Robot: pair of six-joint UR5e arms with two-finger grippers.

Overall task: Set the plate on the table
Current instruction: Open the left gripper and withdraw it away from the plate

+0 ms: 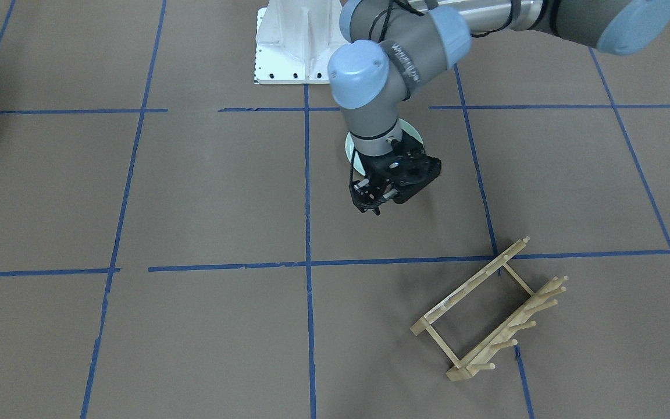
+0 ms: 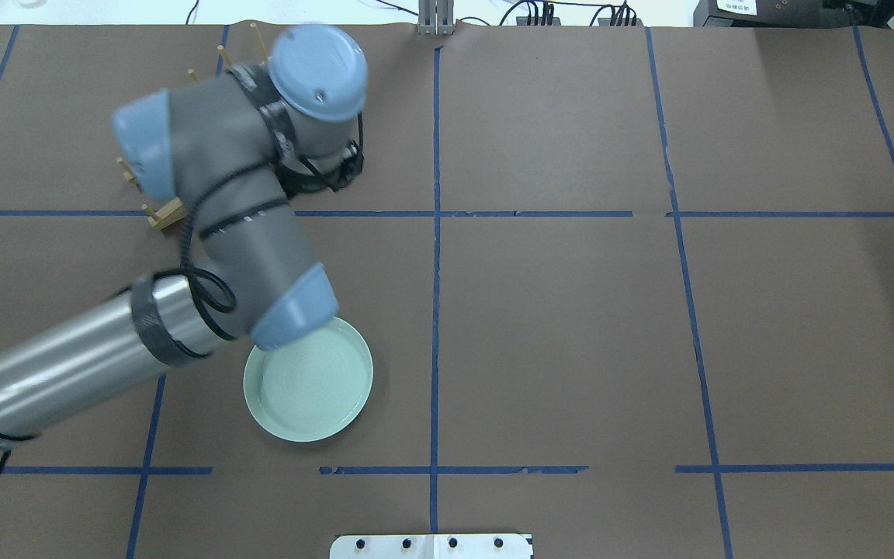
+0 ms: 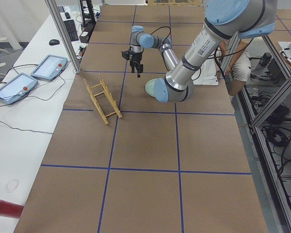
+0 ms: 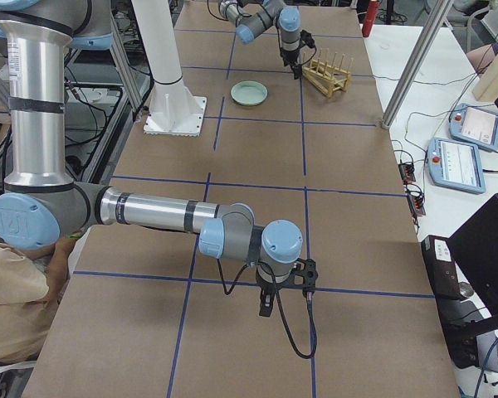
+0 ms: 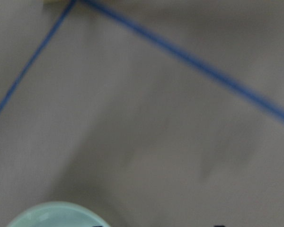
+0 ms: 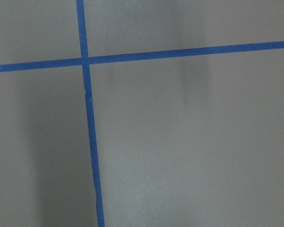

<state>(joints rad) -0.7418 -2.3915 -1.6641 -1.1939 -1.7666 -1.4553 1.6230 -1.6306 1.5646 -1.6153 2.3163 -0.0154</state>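
The pale mint-green plate [image 2: 309, 380] lies flat on the brown table [image 2: 571, 334], apart from any gripper. In the front-facing view my left wrist hides most of the plate [image 1: 413, 130]. Its rim shows at the bottom of the left wrist view [image 5: 52, 216]. My left gripper [image 1: 370, 205] hangs above the table between the plate and the wooden rack, pointing down, open and empty. My right gripper [image 4: 270, 303] shows only in the exterior right view, well above the table far from the plate. It is open.
The light wooden peg rack [image 1: 489, 314] stands on the table beyond the left gripper, partly hidden by the arm in the overhead view [image 2: 164, 216]. The white robot base [image 1: 291, 46] sits at the table's near edge. Tablets and cables [image 3: 48, 68] lie on a side bench.
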